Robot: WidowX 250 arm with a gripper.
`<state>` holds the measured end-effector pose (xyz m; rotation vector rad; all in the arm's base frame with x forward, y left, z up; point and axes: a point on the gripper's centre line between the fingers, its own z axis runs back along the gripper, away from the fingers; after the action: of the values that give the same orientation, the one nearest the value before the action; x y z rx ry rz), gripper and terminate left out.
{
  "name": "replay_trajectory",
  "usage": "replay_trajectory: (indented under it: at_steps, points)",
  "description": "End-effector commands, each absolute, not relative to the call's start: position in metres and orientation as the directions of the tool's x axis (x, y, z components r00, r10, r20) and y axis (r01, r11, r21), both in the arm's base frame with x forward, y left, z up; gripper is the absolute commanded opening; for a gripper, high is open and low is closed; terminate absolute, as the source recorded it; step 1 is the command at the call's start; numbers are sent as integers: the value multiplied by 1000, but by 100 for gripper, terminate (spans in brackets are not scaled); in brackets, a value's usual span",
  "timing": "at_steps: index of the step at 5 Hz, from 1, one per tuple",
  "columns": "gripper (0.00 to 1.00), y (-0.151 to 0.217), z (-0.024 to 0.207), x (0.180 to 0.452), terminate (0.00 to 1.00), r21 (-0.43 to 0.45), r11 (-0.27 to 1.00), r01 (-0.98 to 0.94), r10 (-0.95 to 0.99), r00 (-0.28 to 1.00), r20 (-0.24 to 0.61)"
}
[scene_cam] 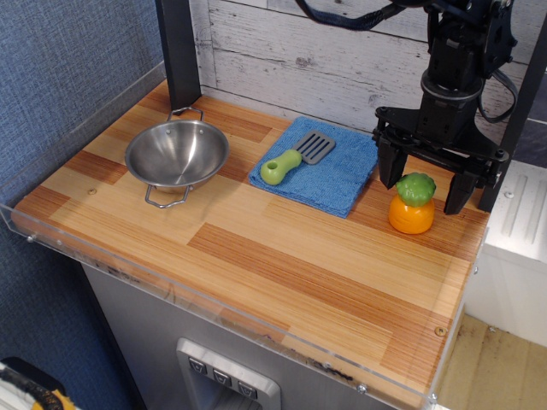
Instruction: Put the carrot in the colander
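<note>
The carrot (pixel 412 205) stands upright on the wooden table at the right, orange with a bumpy light-green cap. My gripper (pixel 422 186) is open, black, and hangs straight over the carrot, with one finger on each side of the green cap and no visible contact. The colander (pixel 177 154) is a shiny steel bowl with two wire loop handles; it stands empty at the left of the table, far from the gripper.
A blue cloth (pixel 329 175) lies mid-back with a green-handled grey spatula (pixel 296 158) on it. A black post (pixel 178 51) rises behind the colander. A clear plastic rim (pixel 214 303) runs along the table's front and left edges. A white plank wall stands behind.
</note>
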<state>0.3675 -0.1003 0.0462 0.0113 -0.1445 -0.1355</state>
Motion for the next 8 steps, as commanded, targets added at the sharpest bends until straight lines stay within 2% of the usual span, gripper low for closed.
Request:
replay_trajectory:
  at_steps: [1,3,4,5,6,8]
  points:
    - [0,-96,56,376,0,18,993,118,-120,979,163]
    - [0,-94,57,376,0,10,992,127,-127,981,149]
    - [0,-88,74,376,0,-5,987,160,-157,975,159]
    - [0,-72,109,373,0,-21,982,186,-179,964,197]
    - [0,-41,130,359,0,-35,981,190,-180,964,196]
    - [0,14,146,319,0,-40,993,112,-103,977,185]
